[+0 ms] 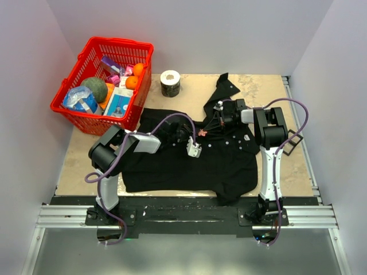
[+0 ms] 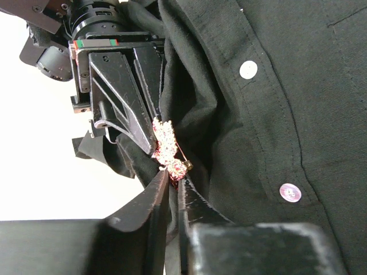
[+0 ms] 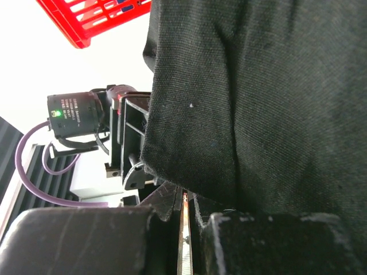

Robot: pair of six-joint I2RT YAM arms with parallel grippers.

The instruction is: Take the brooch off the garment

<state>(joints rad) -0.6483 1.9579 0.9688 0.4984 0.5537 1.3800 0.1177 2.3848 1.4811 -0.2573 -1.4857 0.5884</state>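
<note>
Over in the far left corner, the red basket (image 1: 97, 123) holds oranges (image 1: 135, 74), a round green fruit (image 1: 94, 89), a blue bag (image 1: 79, 100) and small cartons (image 1: 118, 103). The left gripper (image 2: 174, 180) has its jaws nearly together, pinching the lower end of the brooch (image 2: 166, 146). The right gripper (image 3: 184, 197) is clamped on a raised fold of the black shirt (image 2: 298, 114) just beside it. The brooch is a glittery reddish-pink sprig by the button strip.

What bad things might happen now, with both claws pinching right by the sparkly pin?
The left gripper pinches the brooch only at its lower tip, so it may slip off. The brooch looks still pinned into the garment; pulling could snag or tear cloth. The right gripper sits very close, so they might bump.
</note>
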